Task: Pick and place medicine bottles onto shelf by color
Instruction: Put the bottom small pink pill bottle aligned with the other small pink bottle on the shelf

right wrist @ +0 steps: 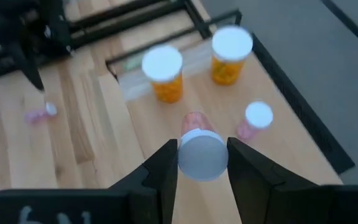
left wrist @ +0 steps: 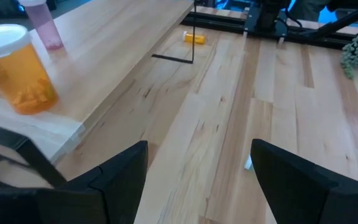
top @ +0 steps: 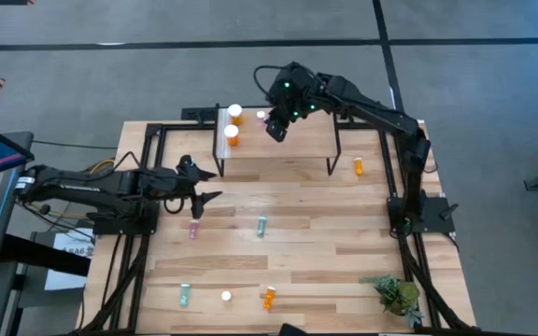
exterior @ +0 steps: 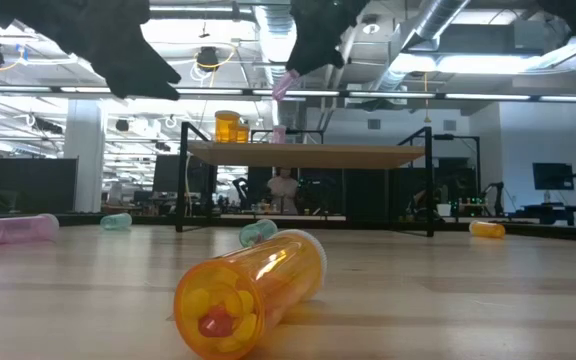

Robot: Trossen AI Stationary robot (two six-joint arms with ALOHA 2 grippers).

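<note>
The right gripper (right wrist: pixel 202 163) hangs over the shelf (top: pixel 292 140), its fingers pinching a pink bottle (right wrist: pixel 199 151) by its smooth white cap. The round plastic could slip or tip as it meets the light wood. Just past the fingers stands another pink bottle (right wrist: pixel 254 121); a careless descent might knock it. Farther on stand two wide orange bottles (right wrist: pixel 163 74) with broad lids. Well away over the surface, the left gripper (top: pixel 202 187) waits, fingers spread.
</note>
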